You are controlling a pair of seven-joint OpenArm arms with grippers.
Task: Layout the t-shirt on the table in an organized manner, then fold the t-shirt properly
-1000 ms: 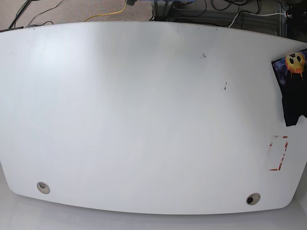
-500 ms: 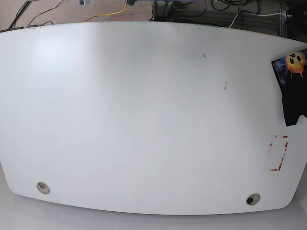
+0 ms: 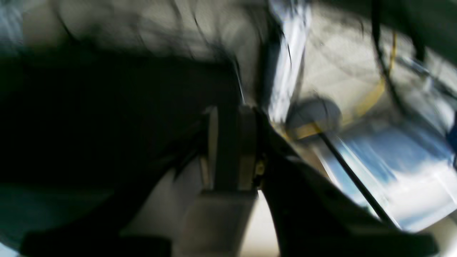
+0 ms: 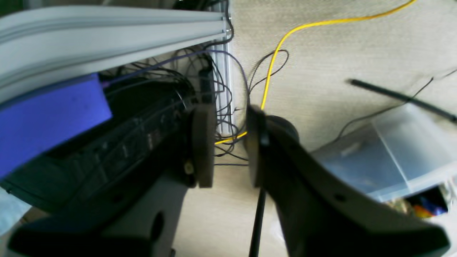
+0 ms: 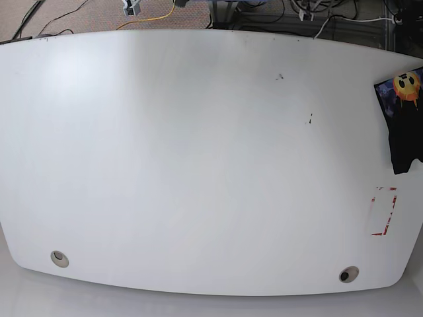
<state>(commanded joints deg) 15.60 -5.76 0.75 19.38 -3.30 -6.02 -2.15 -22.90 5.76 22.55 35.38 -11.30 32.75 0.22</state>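
The white table (image 5: 198, 165) lies bare across its middle, and the t-shirt is not spread on it. My right gripper (image 4: 230, 142) is open with nothing between its fingers. It hangs over the floor and cables beyond the far edge, and its tip shows in the base view (image 5: 131, 8). My left gripper (image 3: 230, 142) is heavily blurred, its fingers close together with a dark strip between them. A black mass (image 3: 107, 117) fills the left of that view; I cannot tell whether it is the t-shirt. Its tip (image 5: 305, 12) peeks in at the far edge.
A dark folded garment with an orange print (image 5: 402, 119) lies at the table's right edge. A red tape rectangle (image 5: 383, 211) sits below it. Two round holes (image 5: 59, 258) (image 5: 347, 274) mark the near edge. Cables, a yellow cord (image 4: 275, 60) and a clear bin (image 4: 392, 150) are on the floor.
Both gripper tips have come into sight at the top edge of the base view. Nothing on the table has moved.
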